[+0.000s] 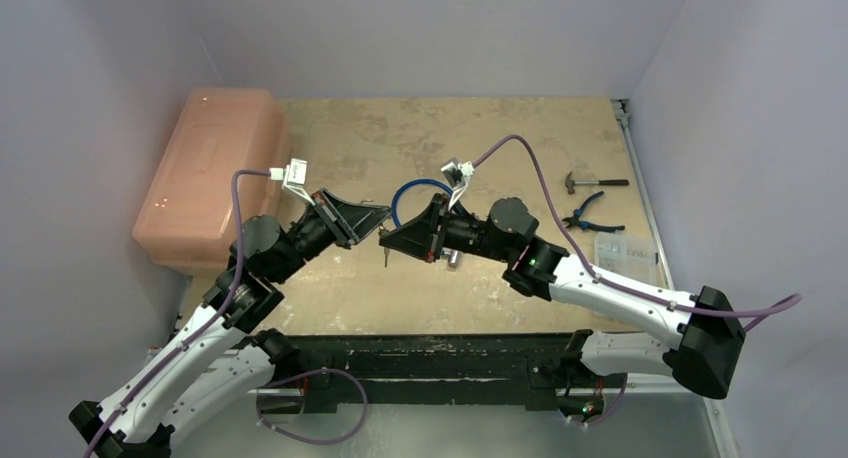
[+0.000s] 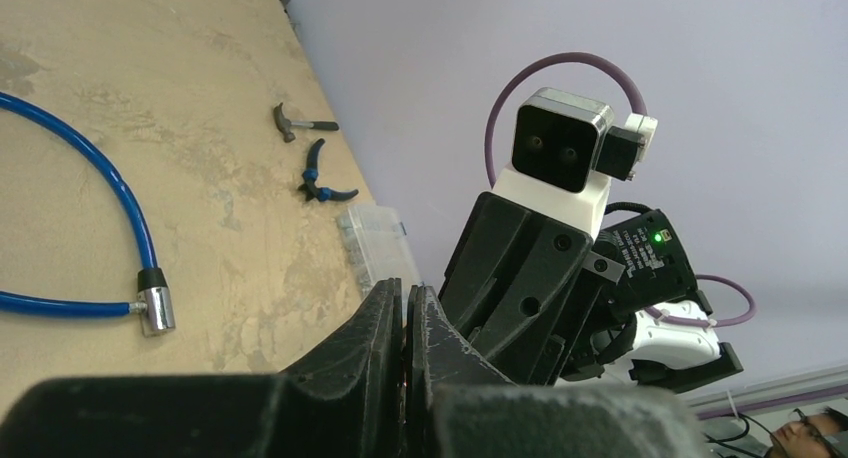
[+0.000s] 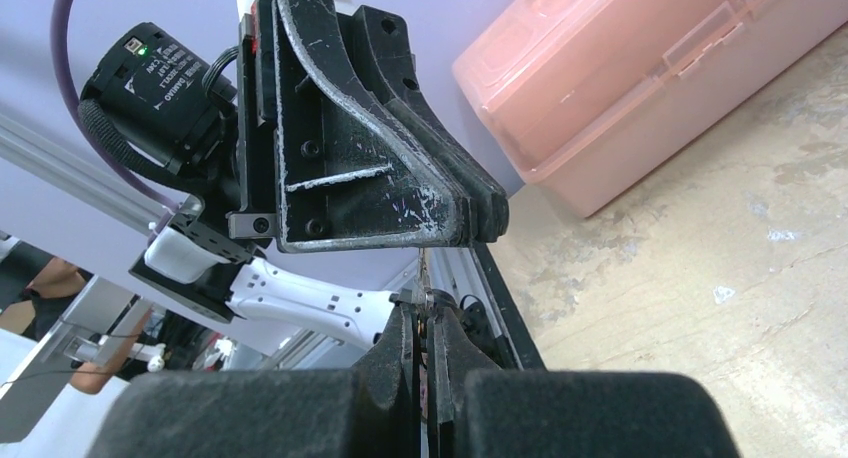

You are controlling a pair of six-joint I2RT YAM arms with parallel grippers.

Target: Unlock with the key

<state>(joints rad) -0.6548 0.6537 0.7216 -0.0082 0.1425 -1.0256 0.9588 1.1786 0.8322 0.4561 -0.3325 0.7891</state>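
My two grippers meet tip to tip above the middle of the table. The left gripper [image 1: 383, 216] [image 2: 405, 293] has its jaws pressed together on something thin. The right gripper [image 1: 386, 240] [image 3: 425, 313] is shut on the small metal key [image 3: 424, 296], whose thin strip runs up into the left gripper's fingers [image 3: 440, 208]. A bit of the key [image 1: 386, 254] hangs below the tips. The blue cable lock [image 1: 405, 190] [image 2: 120, 188] lies on the table behind, its silver lock end [image 2: 155, 310] [image 1: 453, 259] joined to the cable's other end.
A pink toolbox [image 1: 210, 173] [image 3: 650, 68] stands at the far left. A hammer [image 1: 585, 183] [image 2: 295, 123], blue-handled pliers [image 1: 590, 213] [image 2: 320, 178] and a clear plastic case [image 1: 625, 253] [image 2: 375, 243] lie at the right edge.
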